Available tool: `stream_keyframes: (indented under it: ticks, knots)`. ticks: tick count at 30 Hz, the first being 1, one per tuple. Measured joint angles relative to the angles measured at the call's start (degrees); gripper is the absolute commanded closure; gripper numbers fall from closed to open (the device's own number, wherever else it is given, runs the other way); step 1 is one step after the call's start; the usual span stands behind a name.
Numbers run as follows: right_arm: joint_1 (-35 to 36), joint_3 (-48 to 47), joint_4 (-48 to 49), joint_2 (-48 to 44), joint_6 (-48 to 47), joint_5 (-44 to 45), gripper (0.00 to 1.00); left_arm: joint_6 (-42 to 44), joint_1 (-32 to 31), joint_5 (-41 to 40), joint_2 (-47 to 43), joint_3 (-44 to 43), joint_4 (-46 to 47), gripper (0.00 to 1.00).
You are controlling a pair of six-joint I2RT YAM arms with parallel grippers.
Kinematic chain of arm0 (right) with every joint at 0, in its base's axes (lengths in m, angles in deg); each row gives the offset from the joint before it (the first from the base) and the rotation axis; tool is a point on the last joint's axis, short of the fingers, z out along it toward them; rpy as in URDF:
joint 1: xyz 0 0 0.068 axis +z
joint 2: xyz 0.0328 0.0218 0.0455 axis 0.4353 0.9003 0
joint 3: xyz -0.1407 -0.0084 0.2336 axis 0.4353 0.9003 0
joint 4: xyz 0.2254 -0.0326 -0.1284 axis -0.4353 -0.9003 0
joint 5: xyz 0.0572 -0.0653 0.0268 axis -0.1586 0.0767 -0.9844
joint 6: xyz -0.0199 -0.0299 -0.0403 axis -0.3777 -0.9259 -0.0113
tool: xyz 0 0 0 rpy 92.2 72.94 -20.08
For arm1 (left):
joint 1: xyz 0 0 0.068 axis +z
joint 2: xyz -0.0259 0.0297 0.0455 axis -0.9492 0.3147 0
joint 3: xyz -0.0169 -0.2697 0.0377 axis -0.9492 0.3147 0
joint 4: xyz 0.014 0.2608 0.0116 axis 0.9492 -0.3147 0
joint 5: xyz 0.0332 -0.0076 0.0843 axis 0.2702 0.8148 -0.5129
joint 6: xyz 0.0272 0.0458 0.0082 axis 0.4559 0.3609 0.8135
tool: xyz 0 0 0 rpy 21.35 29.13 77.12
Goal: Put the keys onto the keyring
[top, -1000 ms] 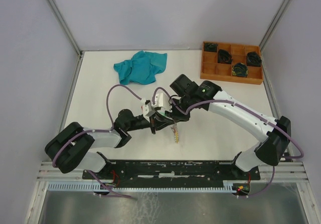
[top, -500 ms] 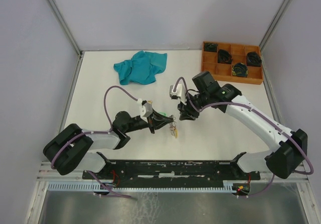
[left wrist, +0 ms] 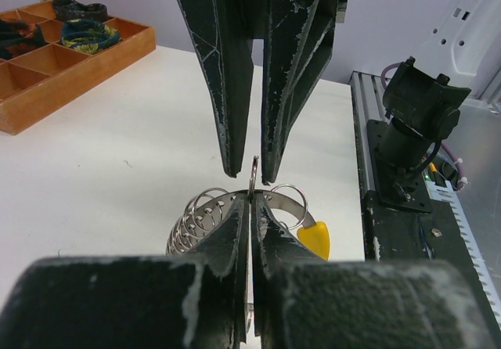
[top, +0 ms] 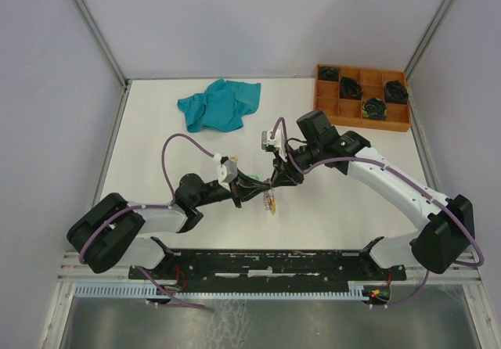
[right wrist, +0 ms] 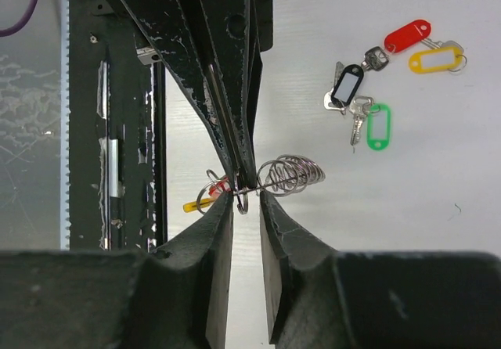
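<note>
The keyring (right wrist: 288, 176) is a thin silvery wire carrying several small split rings, with a yellow end (left wrist: 315, 238). My left gripper (left wrist: 252, 196) is shut on it and holds it well above the table (top: 268, 199). My right gripper (right wrist: 246, 196) is open, its fingertips either side of the wire and a small hanging ring, close against the left gripper's tips (right wrist: 243, 178). In the left wrist view it (left wrist: 252, 175) comes down from above. The keys (right wrist: 368, 91), with red, yellow, black and green tags, lie loose on the table, mostly hidden under the arms in the top view.
A wooden compartment tray (top: 322, 119) holding dark coiled bundles (top: 374, 109) stands at the back right. A teal cloth (top: 219, 104) lies at the back, left of centre. The black mounting rail (top: 274, 261) runs along the near edge.
My right gripper drew away to the right, then came back left to the keyring held by the left gripper. The left gripper has kept its hold and barely moved.
</note>
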Motion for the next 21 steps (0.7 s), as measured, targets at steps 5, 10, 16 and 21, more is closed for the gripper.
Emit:
stream_keyframes:
  ticks: [5,10,16,21]
  knots:
    - [0.0,0.0,0.2,0.4,0.4,-0.7,0.98,0.0,0.0,0.0,0.0,0.0,0.0,0.97]
    - [-0.1,0.0,0.5,0.8,0.2,-0.9,0.99,0.0,0.0,0.0,-0.3,0.0,-0.3,0.89]
    - [-0.2,0.2,0.7,0.8,0.2,-1.9,0.99,0.0,0.0,-0.2,-1.8,0.0,-0.9,0.79]
    - [-0.1,0.7,0.9,0.8,0.3,-2.5,0.99,0.0,0.0,-0.4,-2.5,0.0,-0.9,0.78]
